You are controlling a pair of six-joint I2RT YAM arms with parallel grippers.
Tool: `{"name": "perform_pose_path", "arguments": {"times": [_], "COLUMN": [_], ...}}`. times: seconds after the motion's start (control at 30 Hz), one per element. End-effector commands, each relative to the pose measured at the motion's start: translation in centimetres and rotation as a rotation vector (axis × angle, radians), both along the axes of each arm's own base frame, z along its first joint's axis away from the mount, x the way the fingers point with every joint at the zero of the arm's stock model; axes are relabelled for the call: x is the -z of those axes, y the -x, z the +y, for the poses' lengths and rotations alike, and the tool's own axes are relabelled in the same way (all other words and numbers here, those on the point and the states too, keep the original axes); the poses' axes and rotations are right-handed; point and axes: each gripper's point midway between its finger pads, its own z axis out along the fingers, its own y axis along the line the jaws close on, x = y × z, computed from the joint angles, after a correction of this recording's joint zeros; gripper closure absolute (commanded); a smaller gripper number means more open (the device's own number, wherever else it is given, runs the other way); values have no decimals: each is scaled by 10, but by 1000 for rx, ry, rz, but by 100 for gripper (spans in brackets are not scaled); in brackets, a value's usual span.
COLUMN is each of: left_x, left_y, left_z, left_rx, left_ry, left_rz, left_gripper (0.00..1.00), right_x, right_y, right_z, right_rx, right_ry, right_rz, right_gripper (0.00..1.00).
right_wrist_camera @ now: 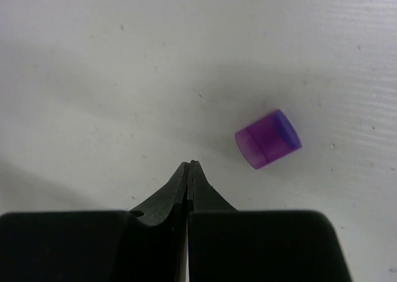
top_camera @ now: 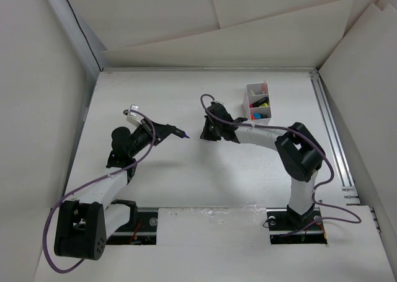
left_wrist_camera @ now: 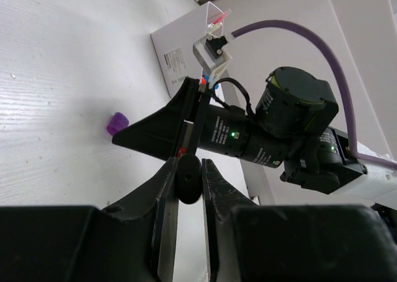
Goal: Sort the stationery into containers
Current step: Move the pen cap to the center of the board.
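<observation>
Right wrist view showed the purple cap [right_wrist_camera: 268, 139] just ahead-right of the clenched, empty right gripper [right_wrist_camera: 188, 165]; left gripper [left_wrist_camera: 189, 164] grasped a marker [left_wrist_camera: 188, 183].

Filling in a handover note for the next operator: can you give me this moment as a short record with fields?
Left pincer: shut on a purple marker
Right pincer: shut, holding nothing
Purple cap: loose on the table, just beside the right pincer's tips, apart from them
White box: beyond the right pincer, coloured stationery inside its compartments
</observation>
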Motion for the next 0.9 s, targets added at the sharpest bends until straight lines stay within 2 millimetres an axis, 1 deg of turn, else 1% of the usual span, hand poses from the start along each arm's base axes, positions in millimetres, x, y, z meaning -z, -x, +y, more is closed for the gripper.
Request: {"name": "perform_pose_path", "arguments": {"times": [0.0,0.1,0.13,0.17,0.2,0.23,0.27,0.3,0.33,0.37,0.4,0.47,0.5,0.53,0.57,0.6,0.63,0.7,0.77,0.8,0.87], "left_x": [-17,-18,-22,-23,-25,-24,-24,-25,-23,-25,-27,-22,-23,-21,-16,-12,-15,-3,-3,-4,-2], "left_y": [-3,-1,1,4,5,8,8,11,14,14,18,22,23,27,27,29,31,34,34,35,32], "left_z": [-1,-3,-4,-6,-8,-9,-9,-10,-11,-11,-14,-16,-17,-19,-20,-21,-21,-21,-21,-21,-18], "left_rx": [13,26,36,55,66,75,74,86,95,95,122,141,153,173,184,194,206,204,204,204,179], "left_ry": [-3,11,23,30,39,52,60,69,78,93,102,123,135,148,147,146,153,146,146,138,115], "left_rz": [-71,-58,-70,-63,-69,-59,-52,-56,-47,-43,-42,-29,-27,-14,5,10,5,32,32,20,7], "left_gripper": [100,100,100,100,100,100,100,100,100,100,100,100,100,100,100,100,100,100,100,100,100], "right_x": [-10,-10,-9,-3,-4,1,-5,3,-3,-1,5,5,6,11,5,10,11,11,2,-8,-26], "right_y": [3,-4,-11,-10,-16,-20,-23,-23,-29,-32,-33,-39,-41,-43,-49,-48,-51,-51,-51,-50,-51], "right_z": [-14,-19,-22,-23,-24,-26,-23,-24,-23,-21,-20,-13,-11,-15,-10,-11,-9,-9,-8,-9,-9], "right_rx": [7,26,35,34,45,49,50,49,55,55,54,46,46,62,62,62,62,62,63,57,47], "right_ry": [54,82,93,102,100,100,91,100,82,82,85,74,74,74,64,69,68,68,55,47,35], "right_rz": [-36,-43,-50,-40,-43,-33,-43,-32,-43,-42,-39,-39,-39,-28,-41,-34,-35,-35,-51,-70,-104], "right_gripper": [100,100,100,100,100,100,100,100,100,100,100,100,100,100,100,100,100,100,100,100,91]}}
